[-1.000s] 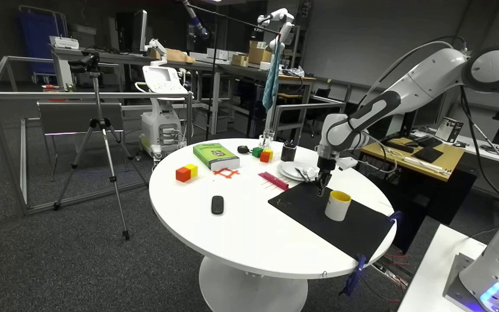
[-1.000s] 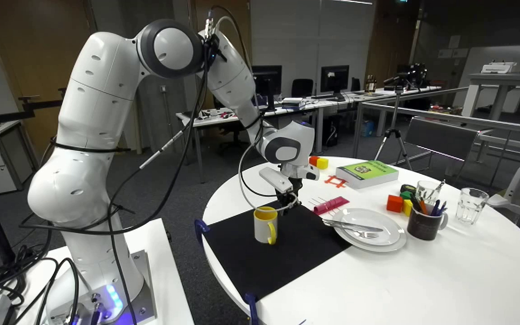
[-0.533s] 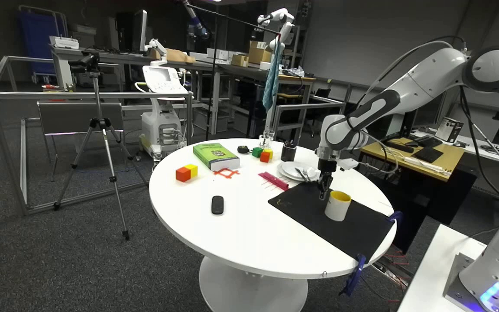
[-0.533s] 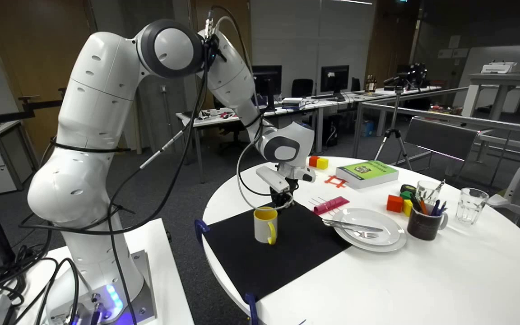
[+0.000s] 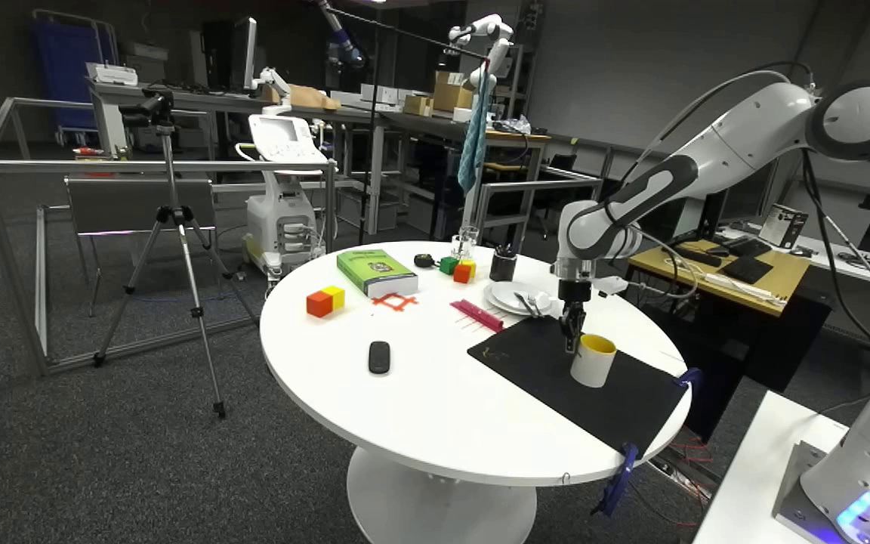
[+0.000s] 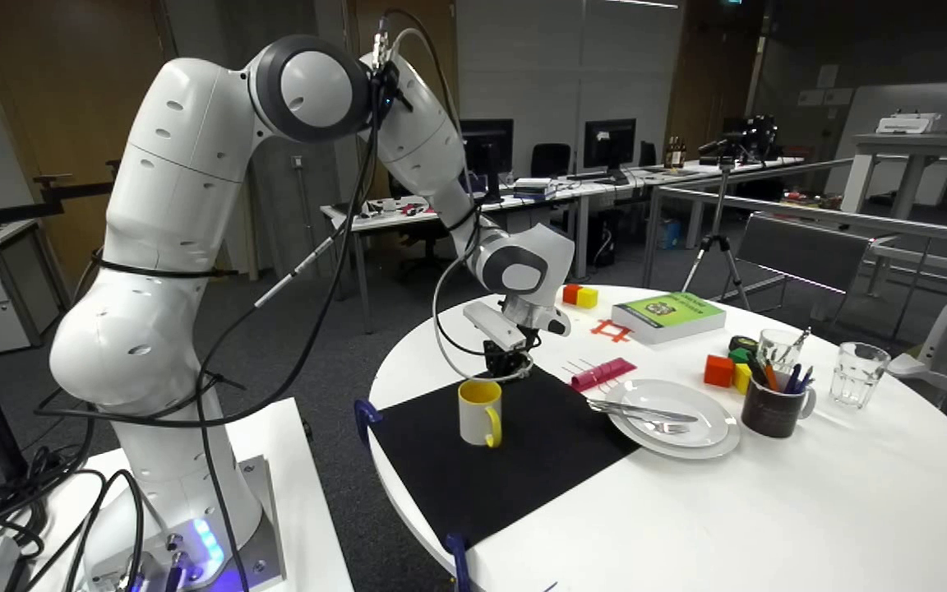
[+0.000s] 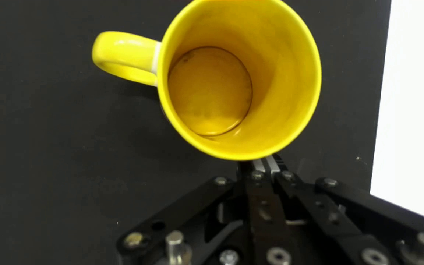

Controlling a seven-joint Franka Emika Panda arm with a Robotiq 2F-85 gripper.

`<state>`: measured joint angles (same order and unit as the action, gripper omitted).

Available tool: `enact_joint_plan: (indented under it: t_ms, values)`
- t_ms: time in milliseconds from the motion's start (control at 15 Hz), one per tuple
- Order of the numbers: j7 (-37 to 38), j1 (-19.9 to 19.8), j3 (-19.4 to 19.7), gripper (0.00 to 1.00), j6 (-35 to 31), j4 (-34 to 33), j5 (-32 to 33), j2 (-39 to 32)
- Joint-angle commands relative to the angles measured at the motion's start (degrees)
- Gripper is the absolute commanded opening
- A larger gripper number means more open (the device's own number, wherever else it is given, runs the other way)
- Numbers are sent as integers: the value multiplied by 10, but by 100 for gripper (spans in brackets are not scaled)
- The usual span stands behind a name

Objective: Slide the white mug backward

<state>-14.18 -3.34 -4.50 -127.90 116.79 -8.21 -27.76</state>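
The white mug stands upright on a black mat. It has a yellow inside and a yellow handle. It also shows in an exterior view and from above in the wrist view, where its handle points left. My gripper is low over the mat at the mug's side away from the robot base. In the wrist view the gripper has its fingers together, with nothing between them. The tips are hidden under the mug's rim and appear to touch its outer wall. The gripper is partly behind the cable in an exterior view.
Plates with cutlery and a pink piece lie beside the mat. A dark mug with pens, glasses, coloured blocks and a green book are farther off. Blue clamps hold the mat at the table edge.
My gripper has moved level against the mug. In the last half second the mug has slid slightly toward the robot base, still upright. The other objects have not moved.
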Motion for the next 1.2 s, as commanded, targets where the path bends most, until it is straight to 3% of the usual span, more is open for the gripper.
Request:
enact_joint_plan:
  t_ms: [0, 800, 1133]
  values:
    - [-14, -4, 2, 0, 42, -3, 8, 14]
    - [-16, -1, 6, 0, 61, -5, 25, 14]
    - [-18, 3, 9, 0, 107, -10, 55, 13]
